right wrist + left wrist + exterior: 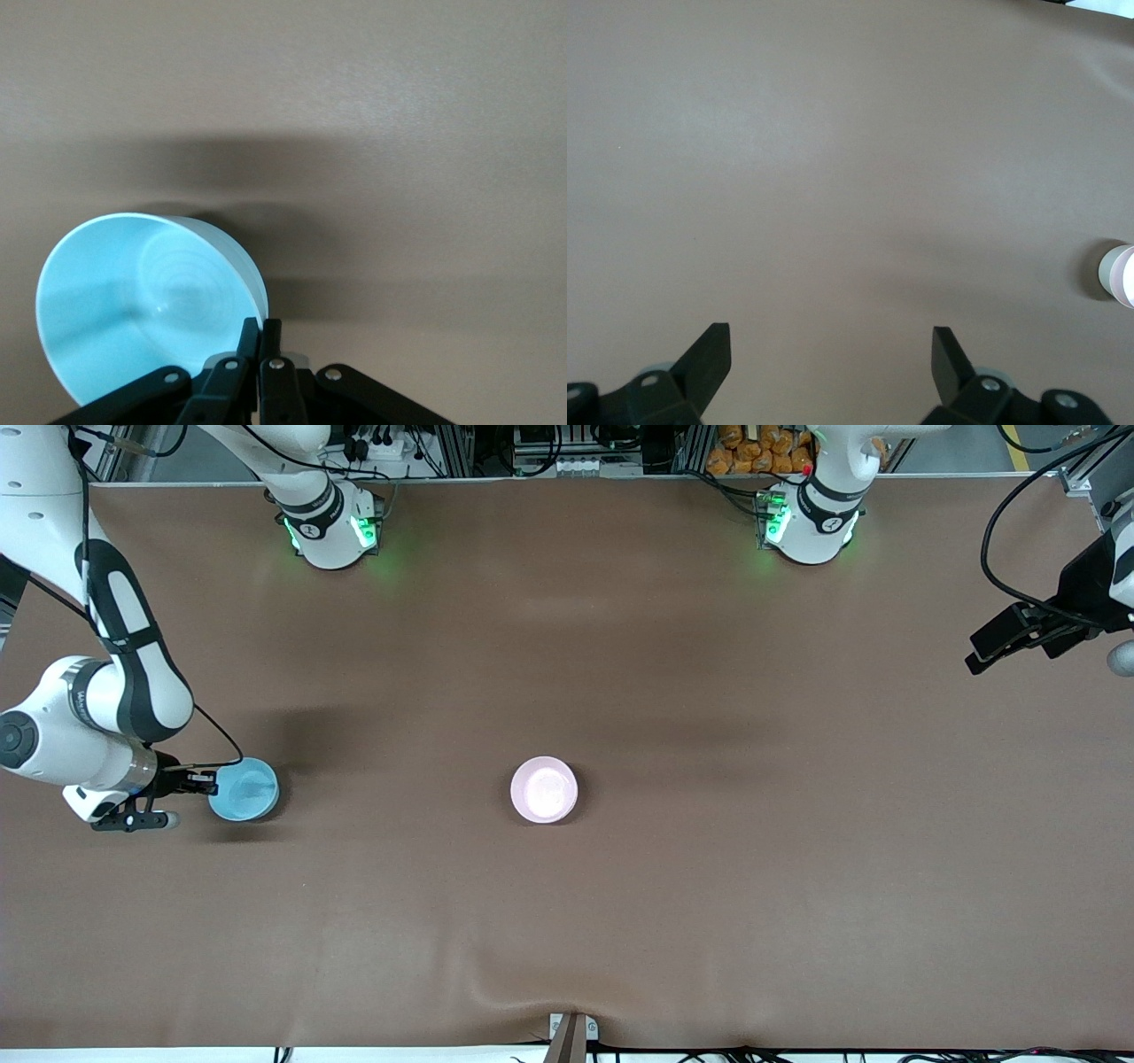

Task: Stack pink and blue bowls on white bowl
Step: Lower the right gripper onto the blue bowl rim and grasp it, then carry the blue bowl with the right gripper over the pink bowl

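My right gripper (209, 784) is shut on the rim of the light blue bowl (244, 789) near the right arm's end of the table. In the right wrist view the blue bowl (142, 301) hangs tilted from the closed fingers of the right gripper (261, 329), its shadow on the cloth beneath. The pale pink bowl (544, 789) sits at the table's middle. In the left wrist view its pink inside (1125, 276) shows within a whitish outer wall, the white bowl (1102, 270). My left gripper (974, 662) waits open over the left arm's end, and it also shows in the left wrist view (833, 333).
The brown cloth (709, 824) covers the table, with a wrinkle near its front edge (496, 992). A small bracket (571, 1032) stands at the middle of the front edge. The arm bases (332, 527) stand along the back edge.
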Robot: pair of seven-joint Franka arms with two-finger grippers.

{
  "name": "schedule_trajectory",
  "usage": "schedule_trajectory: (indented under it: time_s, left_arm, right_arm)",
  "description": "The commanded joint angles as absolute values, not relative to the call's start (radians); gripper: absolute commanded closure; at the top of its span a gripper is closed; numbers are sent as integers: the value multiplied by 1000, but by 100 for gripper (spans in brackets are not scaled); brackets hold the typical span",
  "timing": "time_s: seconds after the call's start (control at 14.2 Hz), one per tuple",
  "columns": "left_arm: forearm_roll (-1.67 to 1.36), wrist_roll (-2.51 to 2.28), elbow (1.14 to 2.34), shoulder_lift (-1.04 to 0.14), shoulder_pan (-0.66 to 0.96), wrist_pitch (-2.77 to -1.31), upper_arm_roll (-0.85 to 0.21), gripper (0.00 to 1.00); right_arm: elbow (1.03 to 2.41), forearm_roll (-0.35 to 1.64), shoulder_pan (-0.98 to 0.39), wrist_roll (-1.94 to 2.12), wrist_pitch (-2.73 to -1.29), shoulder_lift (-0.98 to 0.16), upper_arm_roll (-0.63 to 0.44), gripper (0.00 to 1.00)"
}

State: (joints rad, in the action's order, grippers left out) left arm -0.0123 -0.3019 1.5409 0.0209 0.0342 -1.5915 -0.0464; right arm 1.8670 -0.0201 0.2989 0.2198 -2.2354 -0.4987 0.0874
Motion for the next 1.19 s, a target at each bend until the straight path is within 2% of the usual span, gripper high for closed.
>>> schedule_trajectory:
  time_s: [0.0,0.21,0.35,0.77,1.12]
  left_arm:
    - [-20,-295,1552,38,46,-1585,-47,0]
    - [-20,-295,1552,38,41,-1582,-49,0]
    - [-20,-295,1554,38,38,-1582,-49,0]
    - [-29,-291,1548,46,37,-1582,-51,0]
    - [-29,-291,1548,41,38,-1582,-49,0]
  right_arm:
    - [1760,0,246,86,-2068,-476,106,100]
    - [1746,133,193,-128,-2055,-456,181,100]
    - [1700,135,112,-350,-2052,-457,219,100]
    - [1623,133,-142,-750,-2068,-480,221,100]
    - [1589,133,-291,-978,-2121,-517,221,100]
